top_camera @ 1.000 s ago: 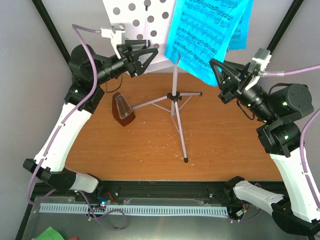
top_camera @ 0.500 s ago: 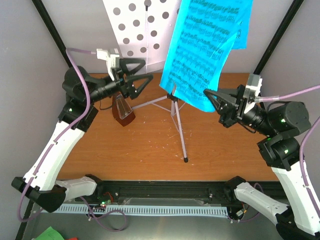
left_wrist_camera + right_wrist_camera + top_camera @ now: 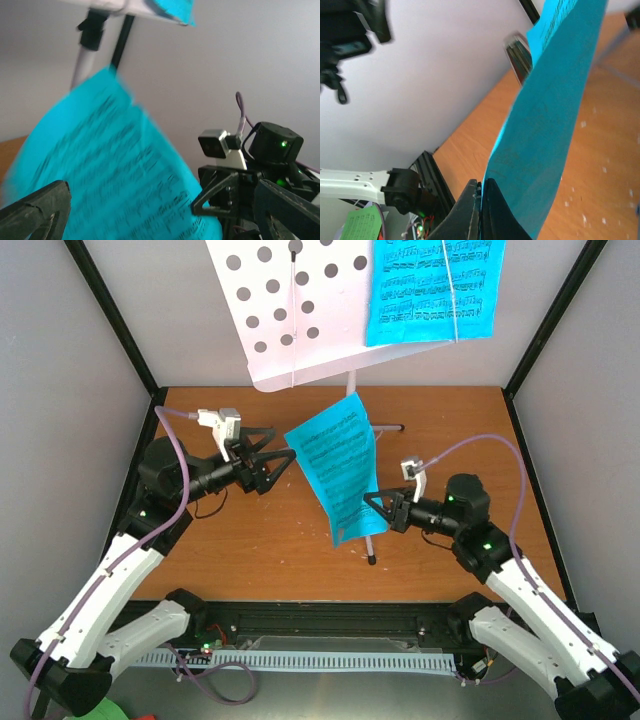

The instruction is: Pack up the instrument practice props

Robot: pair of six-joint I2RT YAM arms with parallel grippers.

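Sheet music page [image 3: 338, 472] hangs above the table [image 3: 250, 545], its lower edge clamped in your right gripper [image 3: 372, 508]. Your left gripper [image 3: 284, 456] gapes wide beside its upper edge, apparently not touching.

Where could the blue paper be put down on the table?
The table is bare near the front edge, between the left arm and the front leg of the stand. The far right corner, beyond the right arm, is bare too. The middle is crowded: the held page, the stand's legs and both arms' jaws meet there.
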